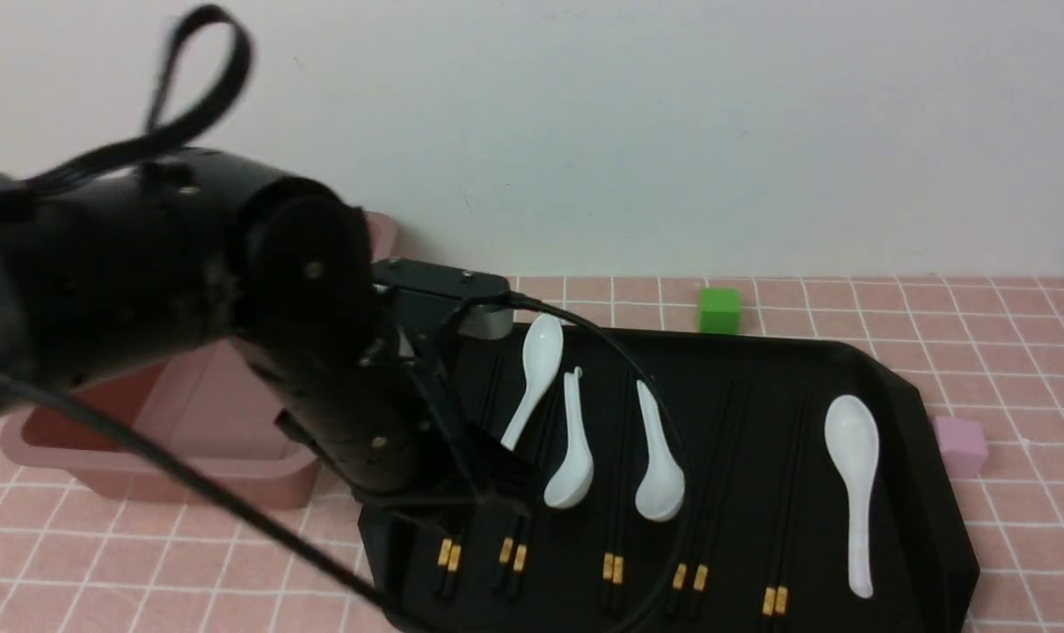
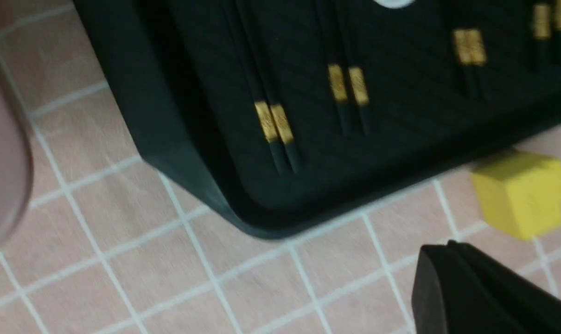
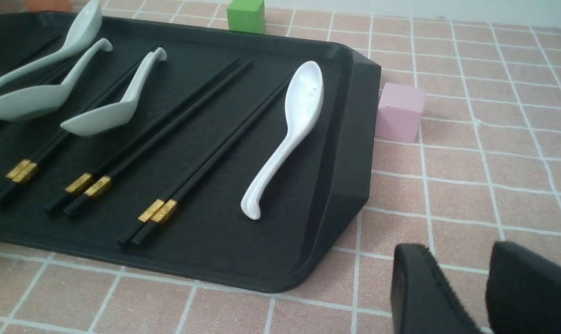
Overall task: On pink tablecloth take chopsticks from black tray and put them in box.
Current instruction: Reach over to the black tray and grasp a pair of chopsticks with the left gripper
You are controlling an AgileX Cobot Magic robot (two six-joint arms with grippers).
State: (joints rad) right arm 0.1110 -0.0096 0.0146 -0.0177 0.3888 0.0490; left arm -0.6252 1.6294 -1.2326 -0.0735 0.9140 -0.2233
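Five pairs of black chopsticks with gold bands (image 1: pixel 614 568) are lying in the black tray (image 1: pixel 954 563), which is sitting on the pink tablecloth (image 1: pixel 1024 527). White soup spoons are sharing the tray with them: one (image 1: pixel 659 483) is lying just beside a pair, another (image 3: pixel 303 102) near the pair closest to the tray's right side. The dusty-pink box (image 1: pixel 189 475) is standing just beyond the tray's left side, partly hidden by the left arm (image 1: pixel 312 334).

Since the sticks are thin and lying flat, the fingers could be closing on only one of a pair, or scraping the tray floor, if they are coming down slightly off line. A careless sweep could be nudging a spoon along, and the arm's loose cable (image 1: pixel 233 505), looping over the tray, could be catching on something.

The left arm is reaching in from the left, its gripper (image 2: pixel 452 248) pointing down over the tray's left part; its jaws are pressed together, holding nothing visible. The right gripper (image 3: pixel 456 250) is hanging beyond the tray's right side, its fingers standing apart with tablecloth showing between them.
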